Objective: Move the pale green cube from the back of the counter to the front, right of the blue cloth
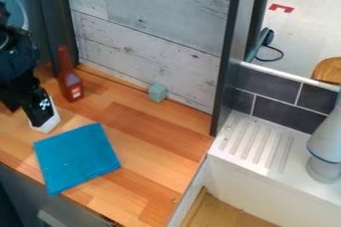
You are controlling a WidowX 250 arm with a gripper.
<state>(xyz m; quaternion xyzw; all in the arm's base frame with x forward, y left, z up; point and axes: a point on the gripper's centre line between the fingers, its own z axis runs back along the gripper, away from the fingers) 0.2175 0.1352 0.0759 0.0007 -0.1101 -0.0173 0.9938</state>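
"gripper (37,114) is hanging at the left of my view, right at a white object (47,124) it's partly covering. am i pinching that?"

"i'm watching too, and i can't tell whether you're holding it spread or pressed together."

"where is the white object sitting?"

"it's showing between the blue cloth (77,157) and the reddish-brown bottle (70,84), near both. the cloth is lying flat on the wooden tabletop (150,144), and the bottle is standing upright."

"and the pale green block (158,92)?"

"it's resting farther right, by the plank-patterned wall (150,32)."
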